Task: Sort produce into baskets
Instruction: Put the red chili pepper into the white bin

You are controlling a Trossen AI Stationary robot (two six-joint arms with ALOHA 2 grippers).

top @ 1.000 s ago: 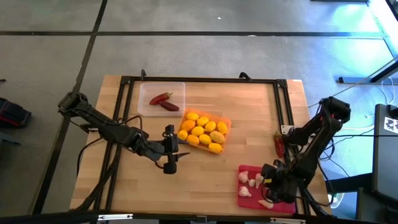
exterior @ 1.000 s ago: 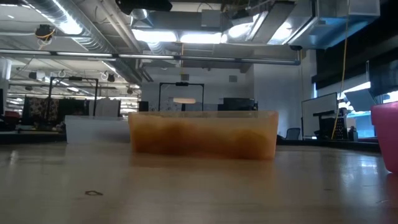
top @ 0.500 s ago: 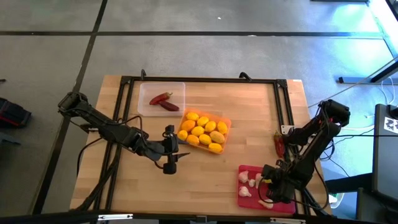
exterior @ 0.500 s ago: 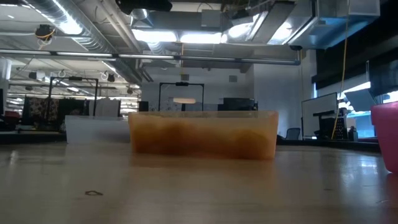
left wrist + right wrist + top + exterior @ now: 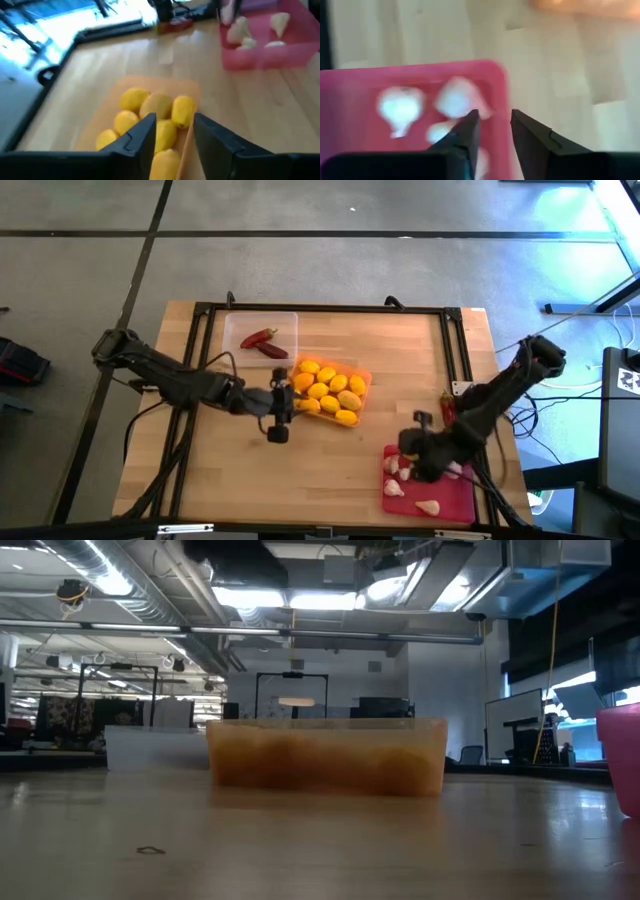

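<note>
The orange tray (image 5: 364, 376) holds several yellow lemons (image 5: 326, 391) at mid table. The clear tray (image 5: 232, 340) at the far left holds two dark red chilies (image 5: 262, 342). The red-pink tray (image 5: 455, 500) at the near right holds several garlic bulbs (image 5: 403, 471). One more chili (image 5: 447, 409) lies by the right frame rail. My left gripper (image 5: 281, 406) is open and empty at the orange tray's left edge, with lemons (image 5: 159, 104) just beyond its fingers. My right gripper (image 5: 413, 448) is open and empty above the red-pink tray's far left corner (image 5: 492, 67).
A black metal frame (image 5: 330, 308) runs around the working area on the table. Bare wood lies between the orange and red-pink trays and along the near left. In the low view the orange tray (image 5: 327, 755) stands mid table, with the red-pink tray (image 5: 622, 755) at the right edge.
My left gripper has gone toward the far edge and a little right, up to the orange tray's left edge. My right gripper has gone from over the near part of the red-pink tray toward its far left corner. The garlic bulbs it covered now show.
</note>
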